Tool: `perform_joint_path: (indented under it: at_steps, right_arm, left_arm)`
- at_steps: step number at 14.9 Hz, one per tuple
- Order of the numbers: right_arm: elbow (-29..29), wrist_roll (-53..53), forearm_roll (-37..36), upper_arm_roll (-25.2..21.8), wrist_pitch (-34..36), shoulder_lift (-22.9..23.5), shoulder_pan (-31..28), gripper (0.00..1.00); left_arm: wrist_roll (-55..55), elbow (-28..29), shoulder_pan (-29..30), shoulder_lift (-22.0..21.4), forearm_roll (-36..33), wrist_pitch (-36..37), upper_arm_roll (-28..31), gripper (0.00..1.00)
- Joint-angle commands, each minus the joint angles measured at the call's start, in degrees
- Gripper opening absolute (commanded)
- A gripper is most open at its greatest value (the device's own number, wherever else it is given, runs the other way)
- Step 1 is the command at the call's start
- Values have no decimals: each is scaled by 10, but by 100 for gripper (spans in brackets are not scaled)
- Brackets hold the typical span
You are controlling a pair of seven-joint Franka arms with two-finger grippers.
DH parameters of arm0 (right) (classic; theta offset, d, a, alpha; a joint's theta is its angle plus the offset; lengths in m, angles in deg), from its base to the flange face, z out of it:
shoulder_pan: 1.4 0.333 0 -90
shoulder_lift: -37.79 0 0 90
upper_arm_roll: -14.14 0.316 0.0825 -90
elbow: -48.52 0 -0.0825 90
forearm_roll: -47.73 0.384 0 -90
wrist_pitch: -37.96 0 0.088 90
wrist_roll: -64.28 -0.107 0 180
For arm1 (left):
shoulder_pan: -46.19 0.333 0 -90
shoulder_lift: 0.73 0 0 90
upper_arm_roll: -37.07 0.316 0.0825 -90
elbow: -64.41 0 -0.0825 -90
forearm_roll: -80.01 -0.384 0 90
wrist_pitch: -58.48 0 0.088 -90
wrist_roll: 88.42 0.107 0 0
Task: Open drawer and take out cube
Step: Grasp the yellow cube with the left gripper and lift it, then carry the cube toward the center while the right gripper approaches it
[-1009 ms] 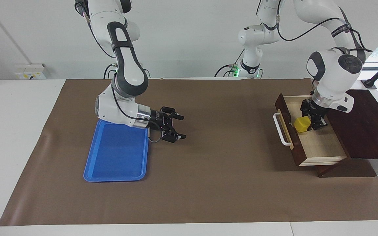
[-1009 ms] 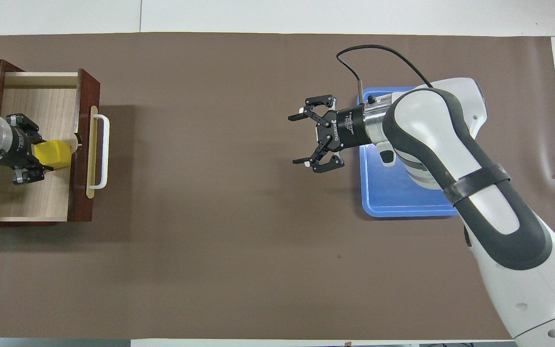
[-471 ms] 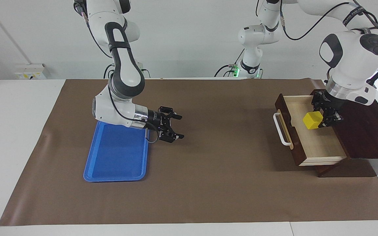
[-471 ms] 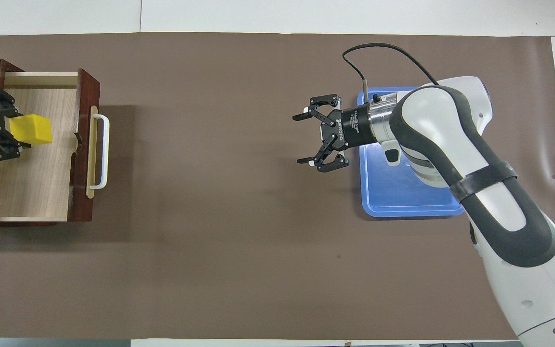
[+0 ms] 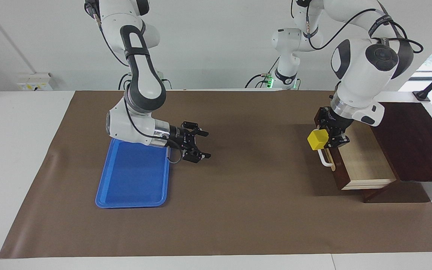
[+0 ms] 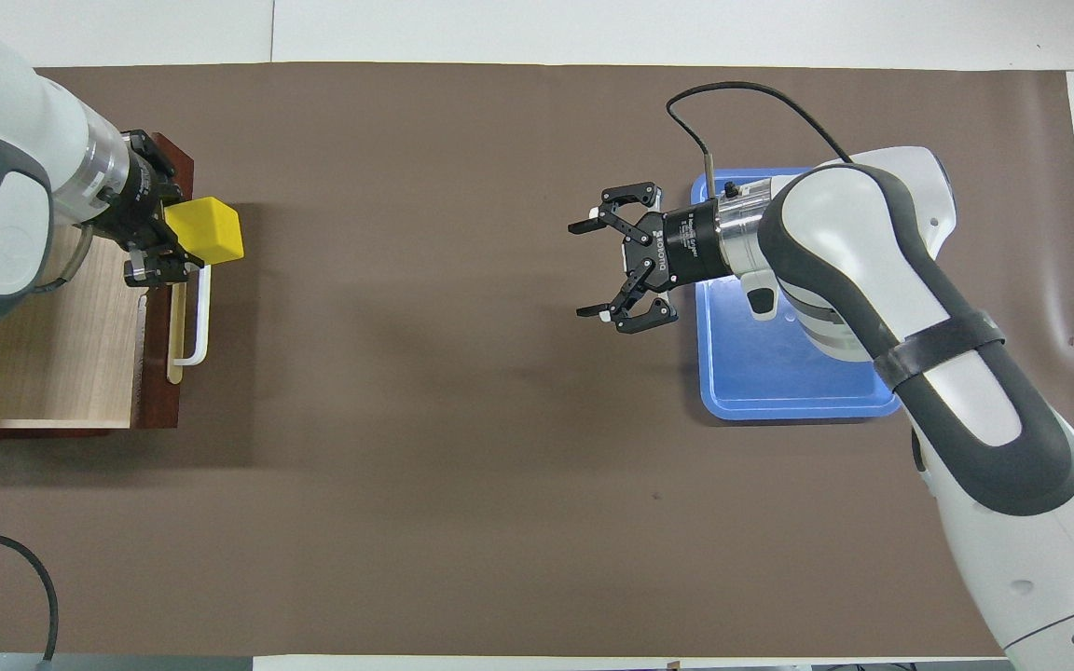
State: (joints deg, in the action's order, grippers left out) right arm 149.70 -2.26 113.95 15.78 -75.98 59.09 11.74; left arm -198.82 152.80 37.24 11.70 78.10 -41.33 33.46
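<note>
— Where did we have the cube [image 5: 317, 139] at that point?

— Clamped in the left gripper [image 5: 323, 141], up in the air. A second earlier we held it low inside the drawer [image 5: 366, 165], close against the front panel. Half a second later we had raised it over the pale interior. By this moment we had carried it out over the white bar handle [image 5: 325, 159], so it hung above the drawer's front edge and the brown mat [image 5: 253, 187].

— So the drawer part was done?

— We judged it so. The drawer stood pulled out, its light-wood floor bare, and nothing of the cube rested in it any more. We could fairly call the cube taken out, though it was not yet set down anywhere.

— And our right gripper [image 5: 199, 144]?

— It waited with its fingers spread wide and nothing between them, hanging over the mat just beside the blue tray [image 5: 133, 183], at the right arm's end of the table. It had barely shifted through that second.

— What did that leave us?

— Only the carry and the release, we reckoned. The tray looked the likely place, well apart from the drawer; the wide right gripper might equally have been waiting for a handover. We could not tell which.
</note>
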Motion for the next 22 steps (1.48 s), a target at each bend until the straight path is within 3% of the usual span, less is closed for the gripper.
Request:
perform_joint_path:
  at_steps: [1,5,12,22]
  right_arm:
    - [2,-9,4,2,3,-3,1,100]
    - [5,-20,4,2,-17,-4,18,100]
    - [7,-40,7,3,-65,-3,55,100]
    - [-4,-70,3,1,-105,-2,105,100]
  left_arm:
    - [-91,-27,-44,40,10,-4,11,0]
    - [-104,-35,-73,41,5,-15,10,0]
    - [-86,12,-117,23,1,-39,9,0]
    - [-64,51,-128,3,1,-50,9,0]
